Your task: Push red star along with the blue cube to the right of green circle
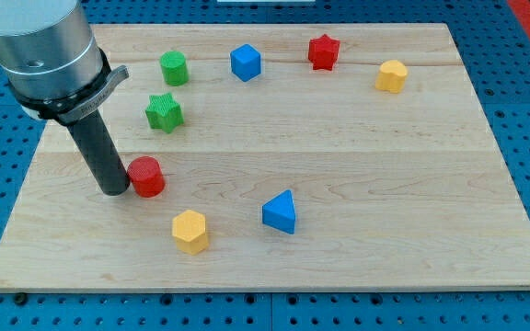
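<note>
The pale wooden worktop (357, 156) carries eight blocks. Taking the blue cube (245, 62) as landmark: green circle (174, 68) and green star (164, 111) lie to its left, red star (323, 51) and yellow heart (391, 75) to its right, red cylinder (145, 176), yellow hexagon (190, 230) and blue wedge (281, 212) below it.
</note>
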Robot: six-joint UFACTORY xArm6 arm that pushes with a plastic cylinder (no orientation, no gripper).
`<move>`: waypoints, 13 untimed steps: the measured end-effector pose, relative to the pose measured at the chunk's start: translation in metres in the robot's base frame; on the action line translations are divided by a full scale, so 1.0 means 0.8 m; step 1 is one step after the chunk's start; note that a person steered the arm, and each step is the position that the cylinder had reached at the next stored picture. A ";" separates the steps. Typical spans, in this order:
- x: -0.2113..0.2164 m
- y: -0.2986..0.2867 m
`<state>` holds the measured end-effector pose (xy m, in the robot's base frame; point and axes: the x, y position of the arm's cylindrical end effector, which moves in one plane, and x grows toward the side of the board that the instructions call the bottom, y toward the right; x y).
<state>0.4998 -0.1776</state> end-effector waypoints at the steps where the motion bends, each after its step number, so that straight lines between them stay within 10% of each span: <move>1: 0.012 -0.026; 3: 0.085 0.008; 7: -0.045 0.211; 13: -0.141 0.299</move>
<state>0.3873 0.0614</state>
